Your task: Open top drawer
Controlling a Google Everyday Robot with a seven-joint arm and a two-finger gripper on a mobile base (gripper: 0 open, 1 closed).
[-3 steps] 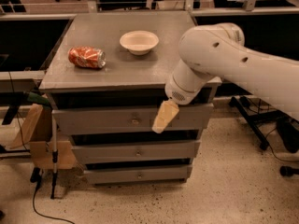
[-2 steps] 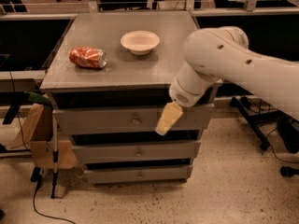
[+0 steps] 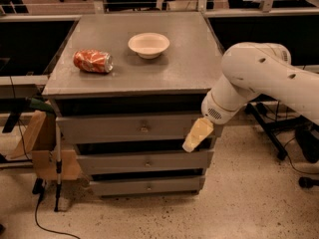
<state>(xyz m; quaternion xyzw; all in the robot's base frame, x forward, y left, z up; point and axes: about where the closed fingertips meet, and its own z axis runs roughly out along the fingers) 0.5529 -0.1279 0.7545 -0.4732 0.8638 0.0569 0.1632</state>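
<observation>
My arm (image 3: 259, 76) comes in from 3 o'clock, with its thick joint close to the corner of the counter (image 3: 199, 68). A careless sweep toward 9 o'clock could, I judge, clip that edge and shake the whole cabinet.

The top drawer (image 3: 99, 129) sits directly under the counter and does not look pulled out.

My pincer (image 3: 192, 143) hangs in front of the drawer's lower right corner, pointing down toward 7 o'clock. I cannot tell whether it is apart or together. From this spot I might catch the gap below, or the middle drawer (image 3: 124, 162), and pull the wrong front.

On the counter, the bowl (image 3: 148, 45) stands upright. The can (image 3: 93, 61) lies on its side at 8 o'clock from the bowl, and a hard jerk on the drawer could set it rolling.

The knob (image 3: 144, 129) is at 10 o'clock from my pincer and well apart from it. It is small and round, so I expect a shallow or off-centre grip would slip off it.
</observation>
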